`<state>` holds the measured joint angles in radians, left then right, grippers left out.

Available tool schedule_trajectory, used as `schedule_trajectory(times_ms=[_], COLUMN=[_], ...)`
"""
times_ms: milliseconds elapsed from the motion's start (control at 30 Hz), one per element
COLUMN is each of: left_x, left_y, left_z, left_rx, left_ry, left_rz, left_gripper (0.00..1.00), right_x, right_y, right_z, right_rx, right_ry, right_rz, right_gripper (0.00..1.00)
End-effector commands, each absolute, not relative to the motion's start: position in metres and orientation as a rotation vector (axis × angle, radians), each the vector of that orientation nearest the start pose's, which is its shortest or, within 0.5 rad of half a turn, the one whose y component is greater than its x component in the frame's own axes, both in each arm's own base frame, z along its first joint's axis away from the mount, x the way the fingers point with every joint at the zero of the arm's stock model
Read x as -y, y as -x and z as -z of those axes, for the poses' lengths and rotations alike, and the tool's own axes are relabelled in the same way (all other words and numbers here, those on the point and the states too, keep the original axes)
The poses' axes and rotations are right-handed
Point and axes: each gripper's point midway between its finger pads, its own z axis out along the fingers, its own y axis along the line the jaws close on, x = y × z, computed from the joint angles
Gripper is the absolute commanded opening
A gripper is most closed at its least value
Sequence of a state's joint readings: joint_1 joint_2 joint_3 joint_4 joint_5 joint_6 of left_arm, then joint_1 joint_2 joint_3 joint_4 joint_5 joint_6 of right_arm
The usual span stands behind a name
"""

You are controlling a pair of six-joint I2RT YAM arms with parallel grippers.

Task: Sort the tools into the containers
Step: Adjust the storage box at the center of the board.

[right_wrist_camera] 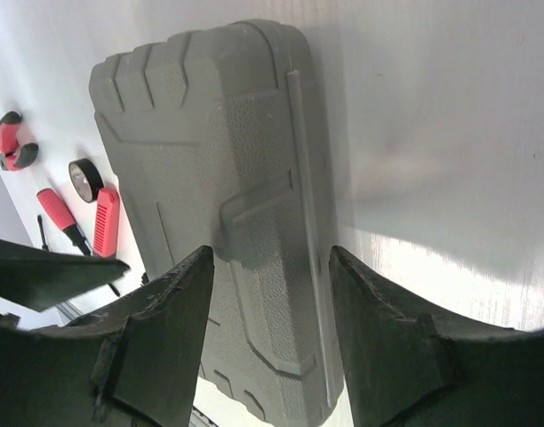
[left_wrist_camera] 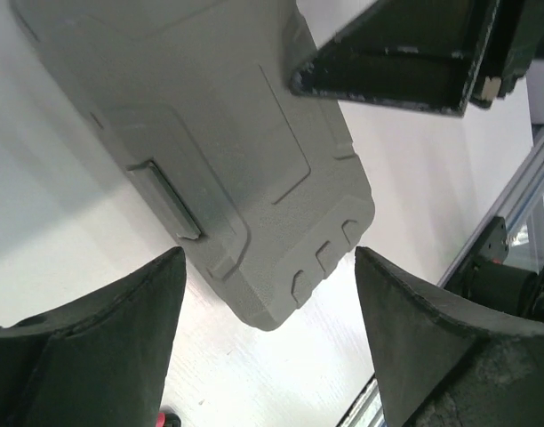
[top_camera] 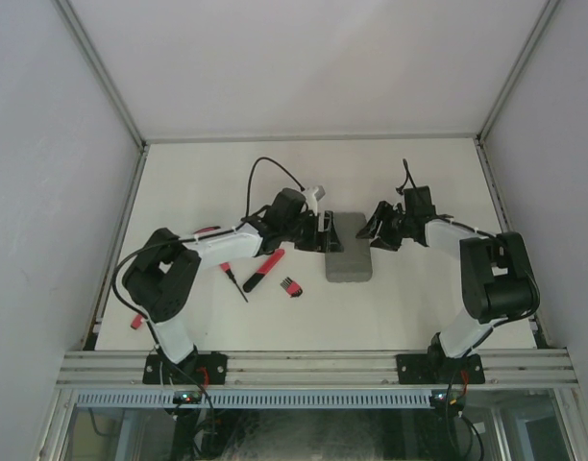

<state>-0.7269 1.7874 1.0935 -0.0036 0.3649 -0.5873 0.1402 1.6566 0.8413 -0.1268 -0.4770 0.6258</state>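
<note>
The grey tool case (top_camera: 348,252) lies closed in the middle of the table, its latch (left_wrist_camera: 165,200) facing my left gripper. My left gripper (top_camera: 322,233) stands open at its left side, the fingertips hanging over one ribbed corner of the case (left_wrist_camera: 254,160). My right gripper (top_camera: 377,229) is open on the other side, its fingers astride the raised strip of the case (right_wrist_camera: 228,178) without closing on it. Left of the case lie a red-black tool (top_camera: 263,270), a thin screwdriver (top_camera: 235,281) and the hex key set (top_camera: 290,285). The right wrist view also shows the pliers (right_wrist_camera: 14,142) and a black ring (right_wrist_camera: 84,178).
A small red piece (top_camera: 137,322) sits by the table's left edge, and another red tool (top_camera: 207,230) lies beside the left forearm. Grey walls enclose the table on three sides. The aluminium rail (top_camera: 313,365) runs along the near edge.
</note>
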Motion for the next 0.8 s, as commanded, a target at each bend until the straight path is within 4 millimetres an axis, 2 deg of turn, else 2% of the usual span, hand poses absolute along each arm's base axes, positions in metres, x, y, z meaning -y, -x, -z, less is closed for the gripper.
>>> schedule_trajectory(times_ms=[0,200,367,500,767], left_x=[0.360,0.351,0.347,0.343,0.343], left_y=[-0.310,-0.330,-0.333,-0.337,-0.340], left_z=[-0.116,-0.108,-0.102,-0.098,-0.092], left_rx=[-2.340,-2.370,-2.382,-2.399,-2.422], left_ry=[-0.294,-0.186,-0.157,-0.139,-0.153], left_rz=[1.009,0.953,0.922,0.882,0.848], left_gripper=[0.80,0.77,0.70,0.63,0.52], right_x=[-0.149,-0.151,-0.153,-0.159,-0.158], right_y=[-0.347,-0.343,-0.341,-0.340,-0.340], right_z=[-0.072,-0.073,-0.068,-0.064,-0.057], right_rx=[-2.493,-2.502,-2.527,-2.545,-2.571], right_ry=[-0.328,-0.296,-0.251,-0.236,-0.212], right_rz=[-0.901,-0.874,-0.772,-0.755,-0.681], right_gripper=[0.57,0.57,0.55,0.53,0.52])
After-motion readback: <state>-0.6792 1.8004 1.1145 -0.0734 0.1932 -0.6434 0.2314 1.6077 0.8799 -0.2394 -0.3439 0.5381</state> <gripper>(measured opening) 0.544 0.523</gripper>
